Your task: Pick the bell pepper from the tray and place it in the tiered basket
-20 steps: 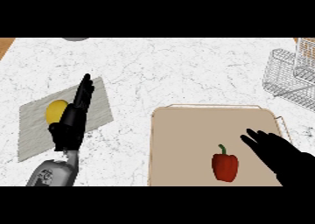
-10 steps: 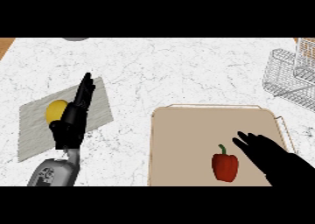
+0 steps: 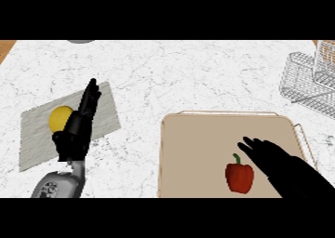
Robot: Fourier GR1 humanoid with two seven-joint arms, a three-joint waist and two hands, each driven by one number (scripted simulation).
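Sliding leftward over the tray [image 3: 197, 139], right hand [image 3: 280, 160] nears the bell pepper [image 3: 239, 176], fingers released; left hand [image 3: 77, 128] unmoved, fingers straight.

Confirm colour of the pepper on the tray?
Red, with a green stem. The bell pepper shows clearly in the head view, lying on the beige tray.

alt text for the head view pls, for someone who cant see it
A black right hand, fingers open, hovers beside a red bell pepper lying on a beige tray on a white marble counter. The left hand rests open near a yellow fruit on a grey mat; a wire tiered basket stands far right.
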